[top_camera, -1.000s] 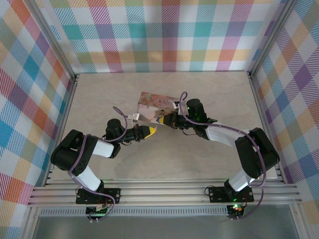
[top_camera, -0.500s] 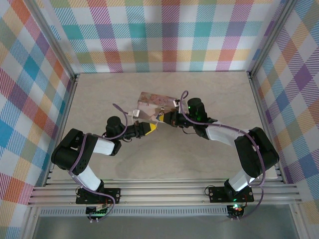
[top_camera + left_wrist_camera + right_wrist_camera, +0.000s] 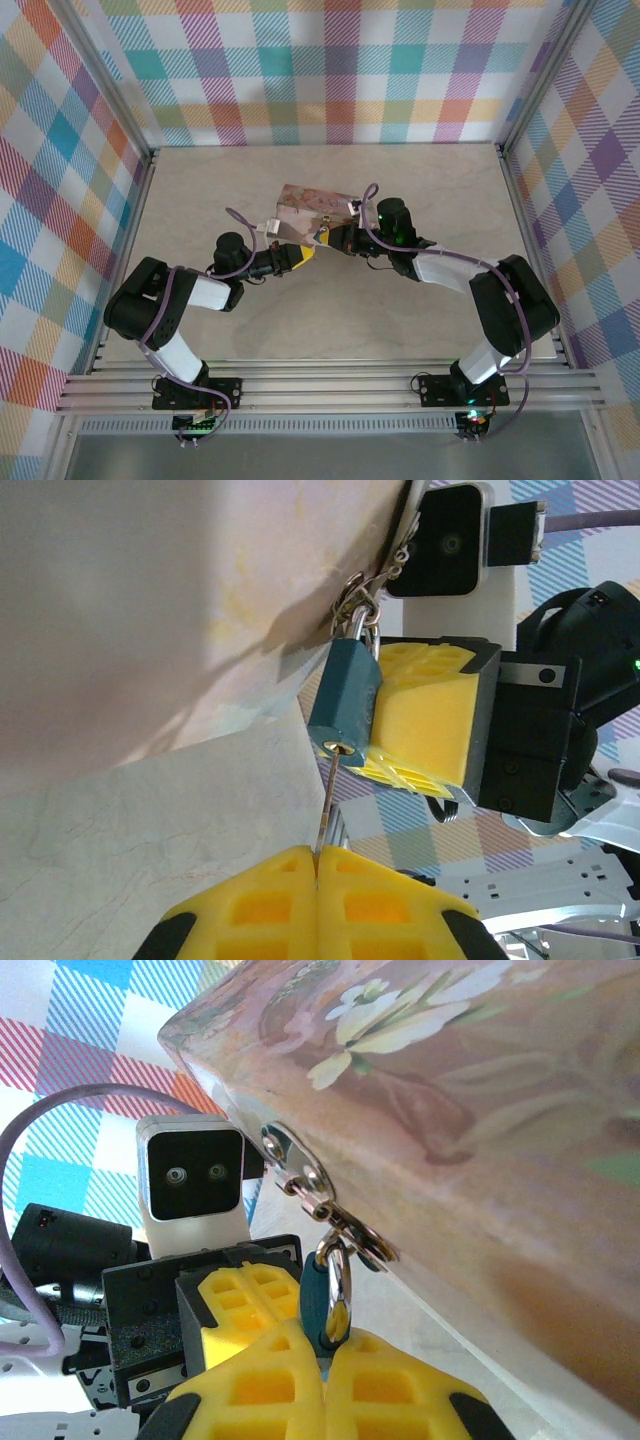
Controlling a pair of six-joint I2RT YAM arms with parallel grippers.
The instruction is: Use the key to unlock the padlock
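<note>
Left gripper [image 3: 316, 865], clamped on the key [image 3: 326, 802], faces the teal padlock [image 3: 346, 698] straight ahead, the key's shaft in line with its body and reaching the keyhole [image 3: 340, 748]; right gripper [image 3: 325, 1348] grips it.

A robot lab cell: aluminium rails [image 3: 330, 390] edging a table [image 3: 330, 320], plaid walls [image 3: 330, 70].
</note>
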